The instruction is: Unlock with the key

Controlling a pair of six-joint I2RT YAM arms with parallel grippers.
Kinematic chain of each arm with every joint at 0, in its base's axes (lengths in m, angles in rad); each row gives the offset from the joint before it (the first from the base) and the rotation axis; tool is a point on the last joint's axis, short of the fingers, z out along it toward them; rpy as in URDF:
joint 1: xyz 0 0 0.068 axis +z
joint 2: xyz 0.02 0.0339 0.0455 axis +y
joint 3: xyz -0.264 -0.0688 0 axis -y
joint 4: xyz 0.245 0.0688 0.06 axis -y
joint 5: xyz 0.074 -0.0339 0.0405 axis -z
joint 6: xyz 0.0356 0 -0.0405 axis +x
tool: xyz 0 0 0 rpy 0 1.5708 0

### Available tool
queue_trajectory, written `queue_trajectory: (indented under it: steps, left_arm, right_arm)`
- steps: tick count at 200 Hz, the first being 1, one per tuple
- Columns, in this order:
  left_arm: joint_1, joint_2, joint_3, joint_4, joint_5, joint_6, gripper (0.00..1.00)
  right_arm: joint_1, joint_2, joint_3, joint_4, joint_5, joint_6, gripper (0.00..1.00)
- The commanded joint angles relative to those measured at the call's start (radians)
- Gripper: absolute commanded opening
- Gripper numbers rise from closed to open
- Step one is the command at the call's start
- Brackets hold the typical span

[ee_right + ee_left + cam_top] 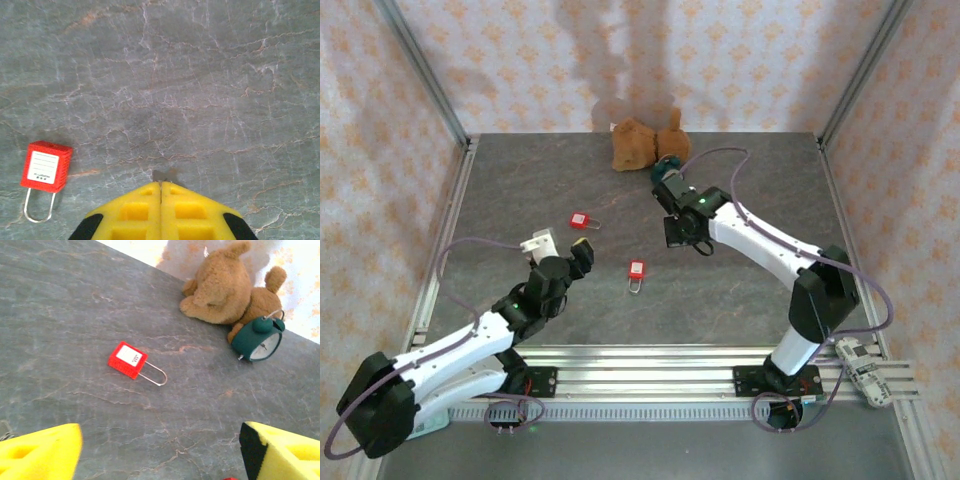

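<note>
The right jaws are pressed shut, with a tiny tan sliver, the key (pixel 164 175), peeking from their tips. The left jaws stand wide and hold nothing.

The grip looks slight: so little of the key is pinched that it may twist or slip free when pushed against a keyhole. Neither lock is held, so a loose red padlock (pixel 46 166) would likely skid across the worktop (pixel 210 75) under the push. No keyhole is visible, so lining up is uncertain.

The key sits in the seam at the tips of the right jaws, with that padlock well off to their left. The other red padlock (pixel 128 360) lies ahead of the left jaws, untouched.
</note>
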Motion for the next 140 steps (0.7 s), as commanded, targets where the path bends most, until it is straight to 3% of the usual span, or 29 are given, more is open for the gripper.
queue_trajectory:
  steps: [1, 28, 51, 67, 86, 115, 140]
  left_arm:
    - [0.007, 0.075, 0.075, 0.099, 0.086, 0.161, 0.88]
    - [0.006, 0.184, 0.148, 0.132, 0.195, 0.243, 0.88]
    - [0.005, 0.246, 0.154, 0.286, 0.450, 0.294, 0.86]
    - [-0.012, 0.282, 0.151, 0.407, 0.559, 0.313, 0.84]
    - [-0.076, 0.333, 0.139, 0.502, 0.519, 0.432, 0.85]
    - [-0.182, 0.443, 0.139, 0.639, 0.442, 0.740, 0.87]
    - [-0.190, 0.540, 0.149, 0.804, 0.418, 0.782, 0.84]
  right_arm:
    - [0.006, -0.043, 0.036, -0.039, 0.001, 0.022, 0.00]
    - [0.006, -0.066, 0.048, -0.040, 0.003, 0.033, 0.00]
    - [0.005, -0.071, 0.072, -0.046, -0.022, 0.030, 0.00]
    - [0.002, -0.065, 0.111, -0.069, -0.049, 0.038, 0.00]
    - [-0.003, -0.080, 0.139, -0.071, -0.075, 0.052, 0.00]
    - [-0.015, -0.115, 0.161, -0.059, -0.152, 0.092, 0.00]
    - [-0.017, -0.147, 0.169, -0.045, -0.223, 0.134, 0.00]
